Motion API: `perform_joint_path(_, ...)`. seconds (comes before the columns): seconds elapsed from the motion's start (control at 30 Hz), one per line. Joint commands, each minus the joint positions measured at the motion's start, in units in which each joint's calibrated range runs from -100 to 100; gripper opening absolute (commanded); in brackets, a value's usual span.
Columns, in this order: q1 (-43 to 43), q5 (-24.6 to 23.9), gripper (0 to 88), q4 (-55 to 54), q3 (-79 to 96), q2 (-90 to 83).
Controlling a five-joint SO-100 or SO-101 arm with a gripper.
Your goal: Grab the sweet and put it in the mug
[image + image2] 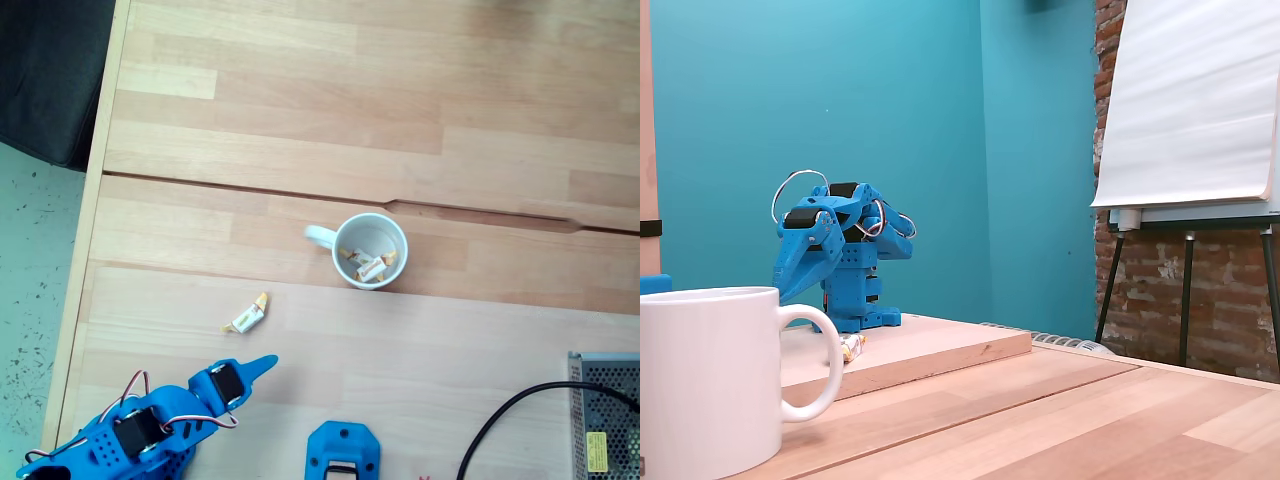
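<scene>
Wooden table (400, 90); blue arm (150, 425), folded low at its near-left corner in the top-down fixed view. White mug (369, 250), mid-table, upright, wrapped sweets inside. Sweet (247, 316) lies loose between mug and gripper (262, 365), which grips nothing; it is shut.

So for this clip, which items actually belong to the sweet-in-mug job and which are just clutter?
Job items:
- sweet lying loose on the table
- mug, already holding wrapped sweets
- gripper, folded back, holding nothing

Just lying about:
- metal mesh box and black cable
- flip-chart easel
- dark fabric item beside the table
</scene>
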Motion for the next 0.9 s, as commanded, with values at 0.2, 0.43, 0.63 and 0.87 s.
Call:
perform_joint_path(0.2,0.74,0.05,0.0,0.12,0.9,-0.72)
perform_joint_path(0.43,0.81,0.1,0.0,0.12,0.9,-0.72)
perform_joint_path(0.63,1.1,0.1,0.0,0.04,0.9,-0.72)
perform_joint_path(0.87,2.48,0.83,0.0,0.04,0.9,-0.81)
